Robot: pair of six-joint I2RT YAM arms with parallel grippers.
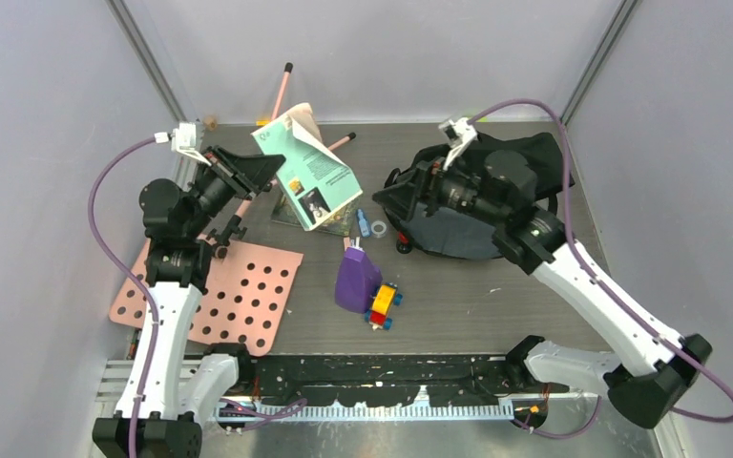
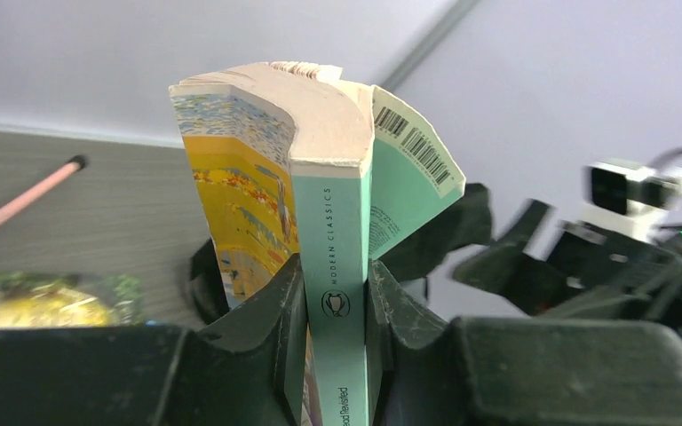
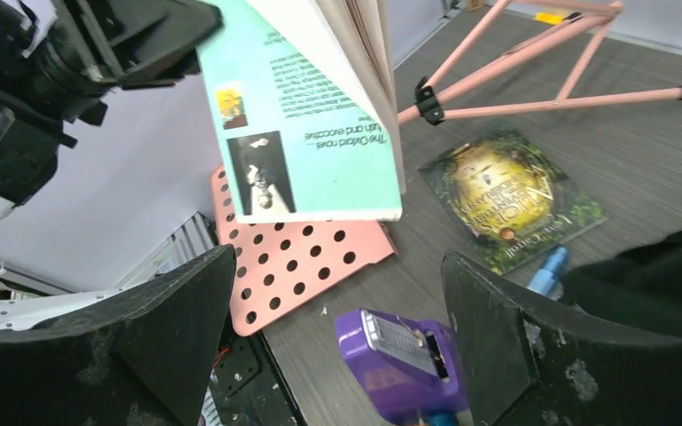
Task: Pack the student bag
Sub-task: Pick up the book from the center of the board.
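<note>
The student bag, a big floppy black backpack, lies at the back right of the table; its edge shows in the right wrist view. My right gripper hovers at the bag's left side, open and holding nothing. My left gripper is raised at the back left and shut on the spine of a teal paperback book. In the left wrist view both fingers press the book's spine, with the gripper around it and the pages fanning apart above. The book hangs between the two grippers.
A purple container and a toy of coloured bricks sit mid-table. A pink perforated board lies front left. A green book lies flat under the paperback, beside a blue pen. A pink stand lies at the back.
</note>
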